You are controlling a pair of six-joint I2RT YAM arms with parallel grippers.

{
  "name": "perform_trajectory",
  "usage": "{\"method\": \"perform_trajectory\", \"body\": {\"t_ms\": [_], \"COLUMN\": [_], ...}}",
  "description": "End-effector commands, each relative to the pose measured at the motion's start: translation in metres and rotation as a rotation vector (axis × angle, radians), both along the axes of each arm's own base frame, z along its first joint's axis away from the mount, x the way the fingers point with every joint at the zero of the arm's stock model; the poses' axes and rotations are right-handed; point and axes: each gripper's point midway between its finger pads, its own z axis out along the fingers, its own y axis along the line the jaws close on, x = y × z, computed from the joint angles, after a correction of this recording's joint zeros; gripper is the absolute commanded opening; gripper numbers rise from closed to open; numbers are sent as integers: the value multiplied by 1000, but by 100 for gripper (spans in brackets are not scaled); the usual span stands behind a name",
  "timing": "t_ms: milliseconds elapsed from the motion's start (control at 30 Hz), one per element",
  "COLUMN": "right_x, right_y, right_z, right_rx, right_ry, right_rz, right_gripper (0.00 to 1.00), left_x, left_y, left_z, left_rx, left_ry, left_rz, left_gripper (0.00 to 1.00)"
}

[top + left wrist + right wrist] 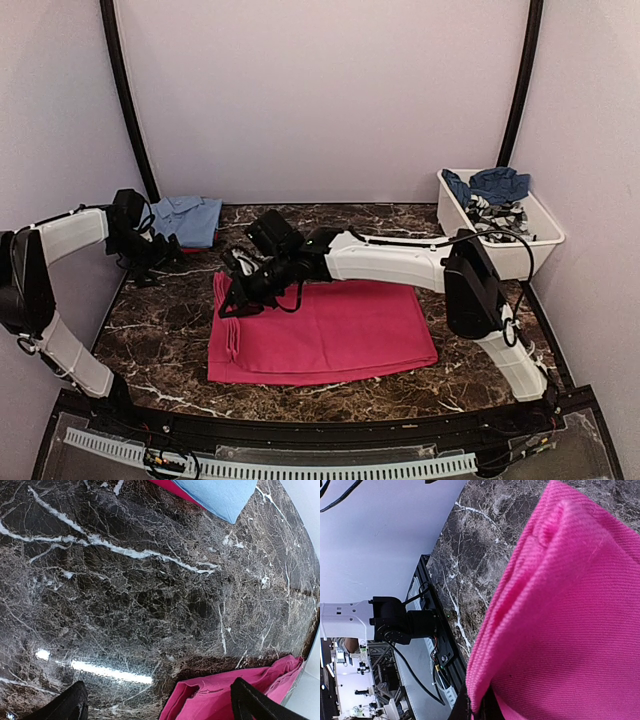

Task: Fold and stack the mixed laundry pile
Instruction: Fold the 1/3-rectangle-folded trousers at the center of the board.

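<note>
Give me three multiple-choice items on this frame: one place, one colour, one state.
1. Where does the light blue folded shirt lie?
A. at the near edge
B. back-left corner of the dark marble table
C. front-right corner

2. What colour is the large folded cloth that the right gripper pinches?
A. magenta-pink
B. grey
C. navy

3. The left gripper is:
A. open, empty
B. shut on the shirt
C. shut on the cloth

Key: B, the top view shows it by the back wall at left; A, pink weave fills the right wrist view; A, its fingers stand wide over bare marble.
</note>
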Motion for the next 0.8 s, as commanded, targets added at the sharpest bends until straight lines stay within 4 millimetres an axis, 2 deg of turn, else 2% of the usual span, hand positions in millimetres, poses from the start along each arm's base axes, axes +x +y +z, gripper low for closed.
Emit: {"method": "perform_trajectory", "body": {"t_ms": [0,133,200,333,400,467,533,567,633,667,767], "right_x": [-6,-4,-1,19,35,47,57,62,68,67,59], "right_y": [22,30,32,22,6,-15,-42,-57,-83,-92,-105], "right_z": [6,-8,-9,13,32,51,62,63,62,60,59], "right_rx": [75,73,77,102,118,126,113,95,79,78,88], "right_ry": [1,22,21,-27,-61,-90,-132,-155,-168,-162,-157], "right_rz": [27,27,27,7,-19,-44,-73,-91,-106,-96,-65], "right_gripper": [0,2,24,51,59,62,62,65,90,97,99], "left_x": [-2,-3,-4,-11,-17,-24,-29,-34,-38,-38,-36], "left_y": [-1,-1,-2,-12,-19,-31,-51,-66,-74,-74,-73], "left_z": [-1,-1,-1,0,0,3,10,15,22,24,38], "left_rx": [-16,-17,-21,-78,-116,-151,-155,-145,-98,-86,-69], "left_ry": [15,17,17,9,-3,-29,-66,-79,-90,-97,-136], "left_rz": [-9,-8,-9,-27,-39,-69,-130,-178,-209,-210,-198], "left_gripper": [99,99,99,99,99,99,99,99,99,99,99]}}
